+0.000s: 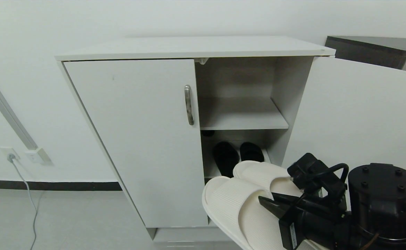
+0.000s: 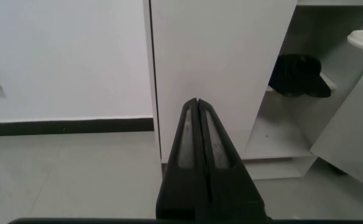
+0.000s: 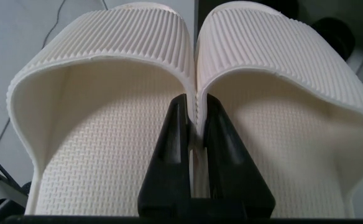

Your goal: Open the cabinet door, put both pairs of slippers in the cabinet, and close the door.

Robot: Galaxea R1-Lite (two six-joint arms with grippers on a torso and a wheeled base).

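Hanging before the cabinet's point(image 1: 189, 47) shut left door point(image 1: 133, 139), the left claw point(image 2: 197, 118) is pressed together, empty. Right of the metal bar handle point(image 1: 188, 105), black slippers point(image 1: 225, 158) lie on the lower shelf point(image 1: 210, 168). Nearer, the right claw point(image 3: 195, 109) clamps the ribbed cream slippers' point(image 1: 244, 205) adjoining inner edges, beside the swung-open right door point(image 1: 355, 114).

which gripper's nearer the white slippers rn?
Right. The right gripper is clamped on the white slippers, jaws pinching their inner edges. The left gripper is apart, jaws shut, facing the closed cabinet door.
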